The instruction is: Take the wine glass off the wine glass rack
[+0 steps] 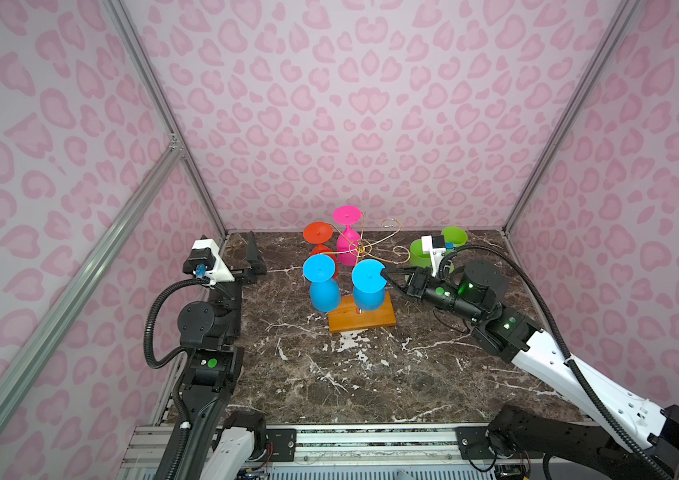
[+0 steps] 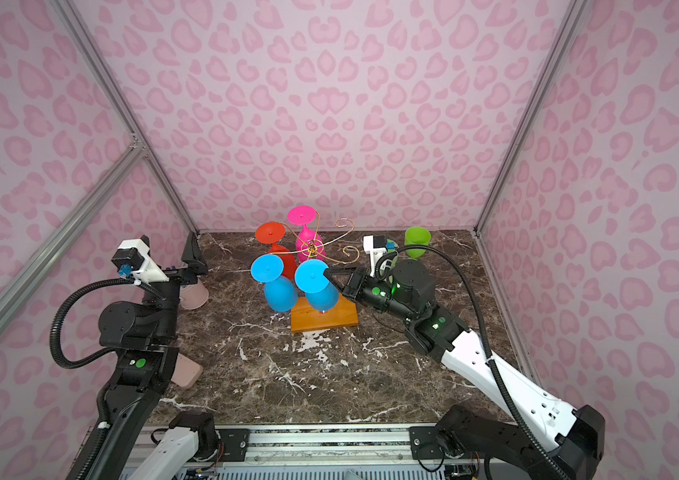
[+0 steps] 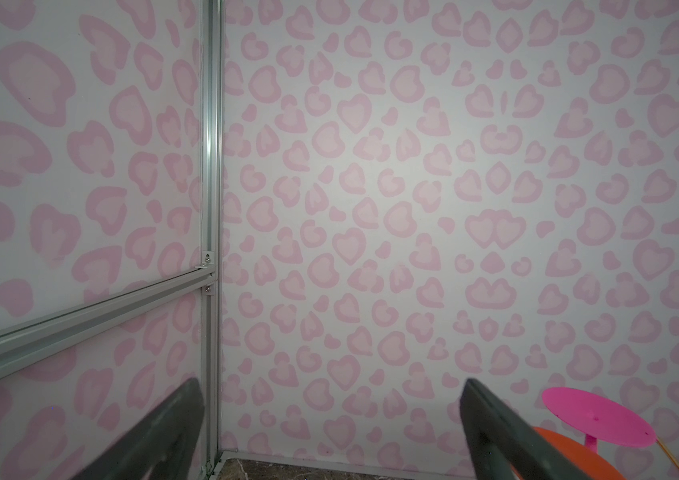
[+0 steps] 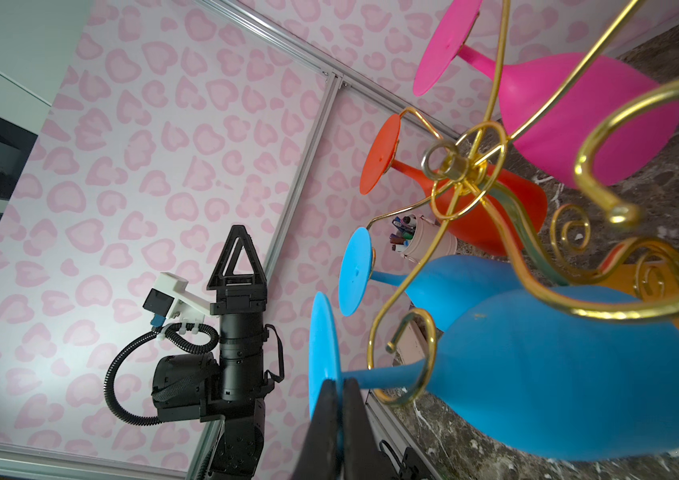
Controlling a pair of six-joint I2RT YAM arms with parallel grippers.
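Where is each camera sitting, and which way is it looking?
Both top views: high at the front, looking down at the table and wine glass rack; left arm and right arm show.
Left wrist: on the left arm, facing the back corner; the open left hand frames it.
Right wrist: on the right arm, looking across the rack; the right hand pinches the blue wine glass by its foot.
Shared: both wrist views catch the pink glass.

High top views and the close right wrist share the rack [image 1: 366, 322] [image 2: 329, 322] [image 4: 456, 166].
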